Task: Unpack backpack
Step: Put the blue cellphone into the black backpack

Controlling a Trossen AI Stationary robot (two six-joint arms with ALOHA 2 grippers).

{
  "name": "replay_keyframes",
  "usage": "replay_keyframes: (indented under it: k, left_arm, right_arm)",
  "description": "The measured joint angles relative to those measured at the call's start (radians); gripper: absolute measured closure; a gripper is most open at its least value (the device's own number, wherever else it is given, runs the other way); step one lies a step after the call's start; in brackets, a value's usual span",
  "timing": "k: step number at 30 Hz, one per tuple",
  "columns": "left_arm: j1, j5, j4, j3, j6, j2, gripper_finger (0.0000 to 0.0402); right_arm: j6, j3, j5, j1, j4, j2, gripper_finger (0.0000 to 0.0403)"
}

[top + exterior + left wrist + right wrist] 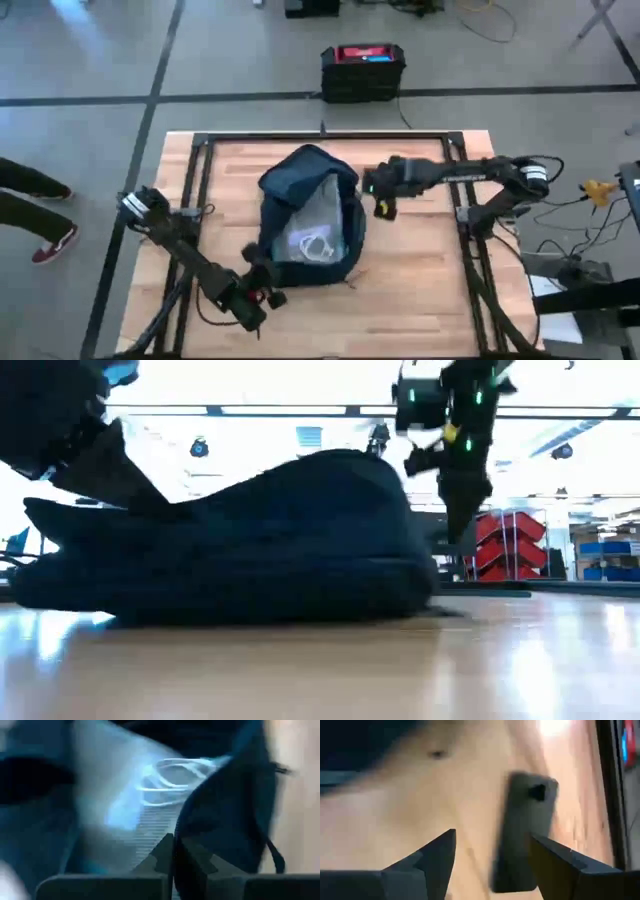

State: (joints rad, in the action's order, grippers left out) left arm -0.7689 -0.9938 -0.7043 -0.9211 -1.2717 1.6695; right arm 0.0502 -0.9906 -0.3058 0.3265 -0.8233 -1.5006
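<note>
Left gripper (262, 290) pinched closed at backpack (310, 215) near rim; backpack's opening faces up, contents blurred. Right gripper (383, 205) part open beside it.

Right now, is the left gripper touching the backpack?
Touching. The left wrist view shows the left gripper shut on the backpack fabric by the opening; the high view agrees.

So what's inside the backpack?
The backpack lies open on the table. Inside shows a pale lining with a coiled white cord on it. Anything deeper is hidden by the dark fabric.
</note>
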Motion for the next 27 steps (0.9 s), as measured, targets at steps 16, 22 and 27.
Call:
replay_keyframes:
  k: [16,22,27]
  left_arm:
    - [-0.036,0.093,-0.388,0.000,-0.240,-0.180,0.0333]
    - [-0.035,0.078,-0.401,-0.022,-0.155,-0.194,0.0243]
    - [-0.036,0.062,-0.221,-0.111,0.110,-0.218,0.0187]
  right_arm:
    - [0.018,0.274,0.271,0.271,0.295,-0.002,0.0212]
    - [0.162,0.295,0.341,0.134,0.294,0.000,0.0223]
    - [0.323,0.293,0.371,-0.113,0.294,0.000,0.0232]
